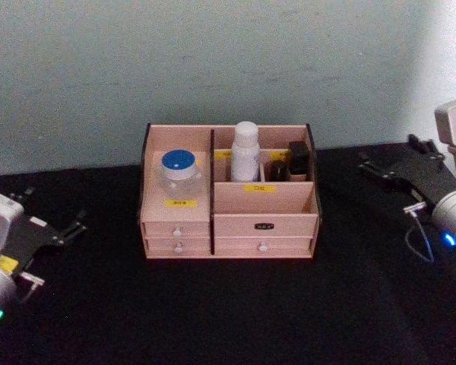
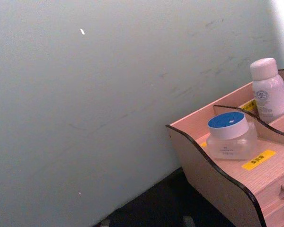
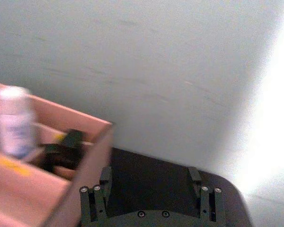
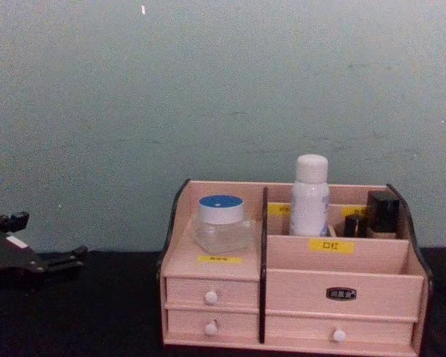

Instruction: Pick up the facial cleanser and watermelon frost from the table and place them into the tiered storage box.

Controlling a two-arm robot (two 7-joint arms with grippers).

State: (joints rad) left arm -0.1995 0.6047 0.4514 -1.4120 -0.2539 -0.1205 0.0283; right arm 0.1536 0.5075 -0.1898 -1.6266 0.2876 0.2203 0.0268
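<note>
The tiered storage box [image 1: 228, 220] stands at the middle of the black surface [image 1: 228, 312], its back near the pale wall [image 1: 213, 61]. It is pinkish wood with dark curved side panels and a dark central divider. Three small drawers with white knobs [image 4: 211, 297] run across its front in two rows.

In the left compartment sits a clear jar with a blue lid [image 1: 180, 173], upright, above a yellow label [image 4: 219, 259] whose writing is too small to read. In a rear compartment right of the divider stands a white bottle with a white cap [image 1: 245, 152], upright; print on its body shows in the left wrist view but cannot be read. Beside it, farther right, are a small dark bottle [image 4: 354, 224] and a black boxy item [image 4: 383, 212]. A yellow label [image 4: 331, 245] on the middle tier carries two Chinese characters. A small dark plate [image 4: 340, 294] is on the front panel of the right section, above its single drawer; its text is unreadable.

The left gripper [image 1: 61, 232] hangs low, well to the left of the box, clear of it; jaws apart and holding nothing. The right gripper [image 1: 387, 173] is well to the right of the box, jaws apart and empty, with the black surface showing between them in the right wrist view.
</note>
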